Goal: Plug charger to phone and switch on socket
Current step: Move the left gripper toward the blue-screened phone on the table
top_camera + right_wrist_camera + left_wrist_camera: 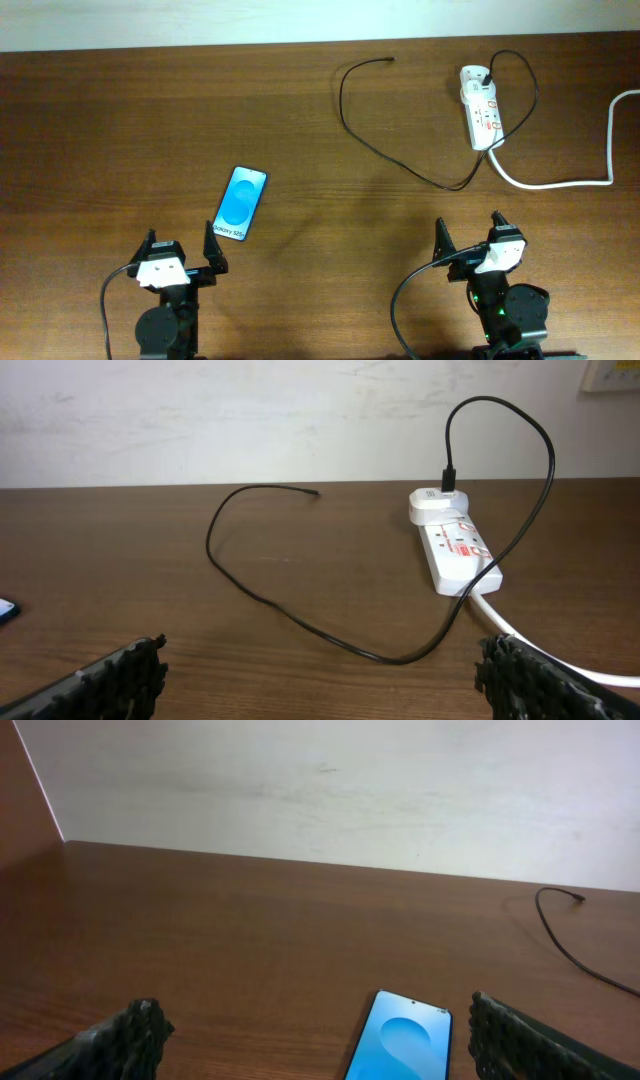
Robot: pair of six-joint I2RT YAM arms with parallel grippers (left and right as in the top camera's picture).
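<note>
The phone [241, 203] lies flat on the wooden table with its blue screen up, just ahead of my left gripper [183, 252], which stands open and empty. In the left wrist view the phone [403, 1042] shows between the fingertips, toward the right one. The charger [372, 135] is a thin black cable looping across the table, its free tip [390, 60] at the back and its other end plugged into the white socket [480, 105]. My right gripper [470, 236] is open, empty, well short of the cable [300, 620] and the socket [455, 548].
A thick white cord [560, 180] runs from the socket to the right edge. A pale wall [330, 790] bounds the table's far side. Both arm bases sit at the near edge.
</note>
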